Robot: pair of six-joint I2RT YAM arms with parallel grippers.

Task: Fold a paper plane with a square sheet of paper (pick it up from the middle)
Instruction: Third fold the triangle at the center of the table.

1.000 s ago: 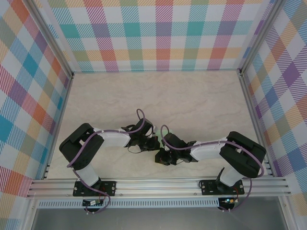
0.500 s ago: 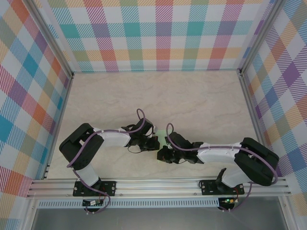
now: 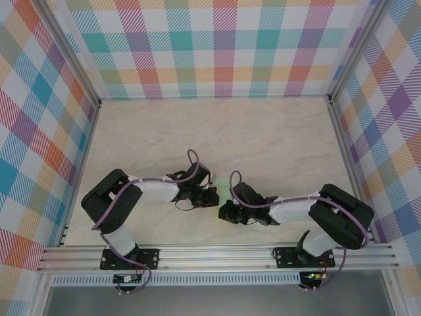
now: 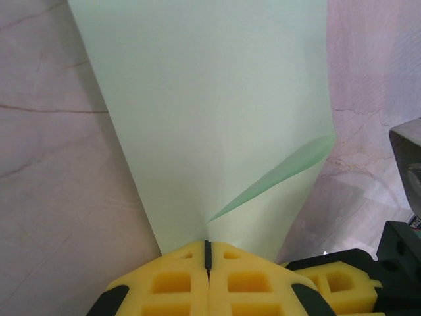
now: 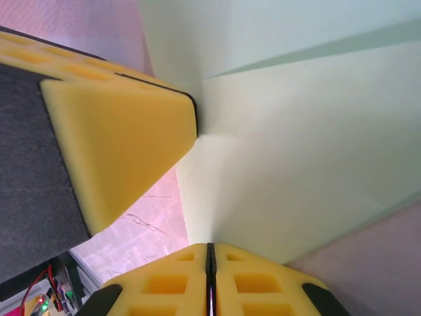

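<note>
Where left fingers (image 4: 177, 283) close, paper (image 4: 210, 118) sits pinched between.

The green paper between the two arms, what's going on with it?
Both arms are at the pale-green sheet of paper near the front middle of the table. The left gripper is shut on its edge, and the right gripper is slightly open close beside. A fold shows in the sheet; no plane yet.
</note>
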